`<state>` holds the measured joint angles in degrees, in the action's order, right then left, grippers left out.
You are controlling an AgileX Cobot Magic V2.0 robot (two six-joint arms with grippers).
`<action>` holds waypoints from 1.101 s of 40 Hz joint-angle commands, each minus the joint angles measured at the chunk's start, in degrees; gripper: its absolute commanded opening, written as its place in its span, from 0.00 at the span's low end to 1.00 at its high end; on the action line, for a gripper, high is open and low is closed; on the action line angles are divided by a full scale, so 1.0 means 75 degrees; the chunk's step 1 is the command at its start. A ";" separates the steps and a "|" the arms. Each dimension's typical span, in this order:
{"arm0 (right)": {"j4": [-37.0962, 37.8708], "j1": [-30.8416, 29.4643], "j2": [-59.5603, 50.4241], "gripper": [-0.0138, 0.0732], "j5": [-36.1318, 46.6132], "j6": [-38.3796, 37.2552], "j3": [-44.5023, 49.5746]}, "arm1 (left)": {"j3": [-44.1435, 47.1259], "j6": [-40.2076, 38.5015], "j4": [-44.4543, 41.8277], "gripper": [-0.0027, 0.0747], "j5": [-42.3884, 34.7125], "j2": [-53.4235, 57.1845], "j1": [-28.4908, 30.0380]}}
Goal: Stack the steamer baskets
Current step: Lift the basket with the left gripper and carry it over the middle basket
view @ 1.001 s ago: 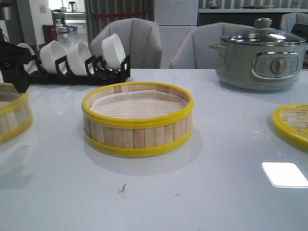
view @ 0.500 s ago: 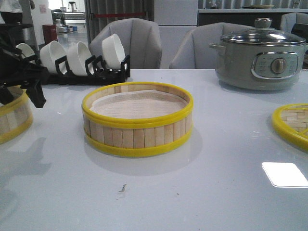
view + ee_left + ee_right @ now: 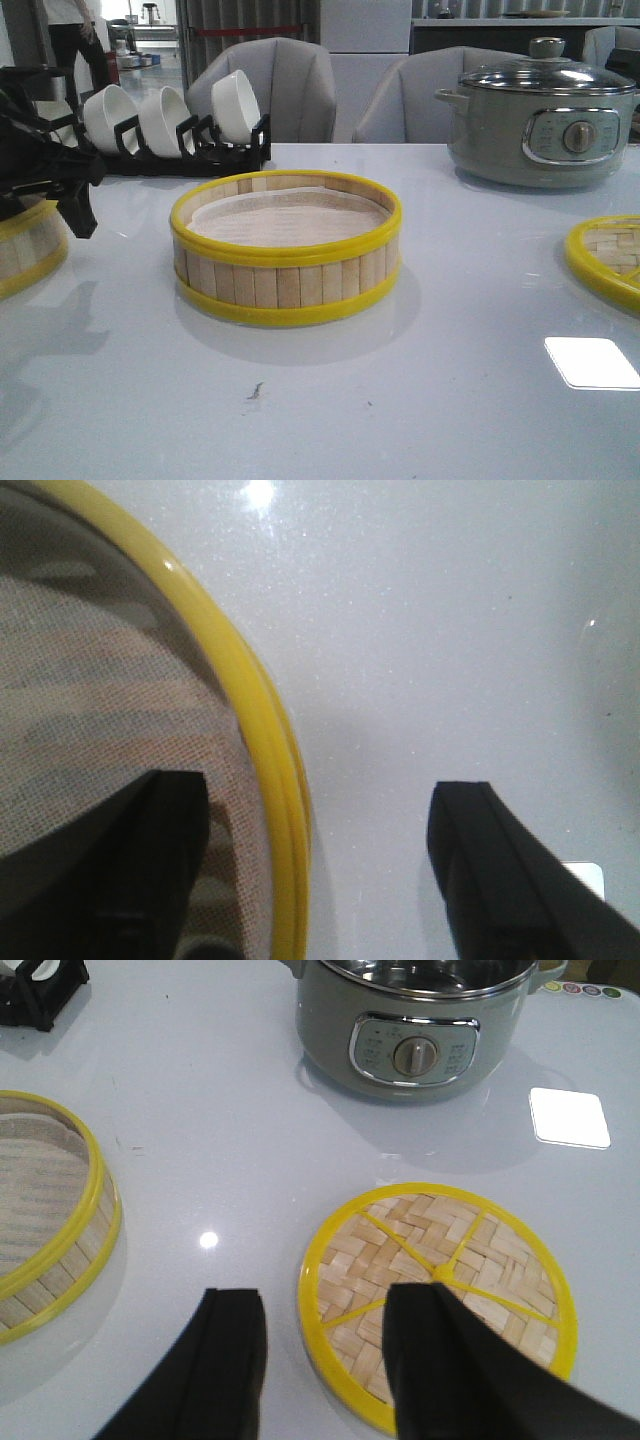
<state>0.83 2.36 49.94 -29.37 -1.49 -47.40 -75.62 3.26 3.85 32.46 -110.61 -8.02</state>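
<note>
At the far left of the surface (image 3: 400,400), the left tool (image 3: 320,865) stands open over the left steamer basket (image 3: 25,250), one finger above the liner inside the yellow rim and the other outside over bare surface, so the wall lies directly between the jaws and the left arm is plainly the nearer one. The second steamer basket (image 3: 286,246) sits at centre, well apart to the right, unoccupied and ready to receive the first. Further right, the right tool (image 3: 325,1360) hangs open above the woven lid (image 3: 440,1295), holding nothing, with the cooker (image 3: 540,120) behind.
</note>
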 commanded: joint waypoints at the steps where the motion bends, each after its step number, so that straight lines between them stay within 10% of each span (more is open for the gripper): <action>1: 0.0027 -0.0024 -0.0044 0.61 0.0670 0.0000 -0.0265 | -0.0231 -0.0004 0.0060 0.65 -0.0337 0.0401 -0.0053; 11: 0.0027 -0.0024 -0.0044 0.61 0.0686 0.0000 -0.0265 | -0.0231 -0.0004 0.0060 0.14 -0.0322 0.0401 -0.0053; 27: 0.0027 -0.0024 -0.0044 0.61 0.0693 0.0000 -0.0265 | -0.2810 -0.0004 0.0060 0.14 0.1534 0.0401 -0.0786; 44: 0.0020 -0.0024 -0.0044 0.61 0.0724 0.0000 -0.0265 | -0.4193 -0.0021 0.0105 0.14 0.1843 0.0387 -0.3396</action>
<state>0.72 2.36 49.94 -28.85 -1.49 -47.40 -104.79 3.14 4.47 49.43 -111.09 -29.22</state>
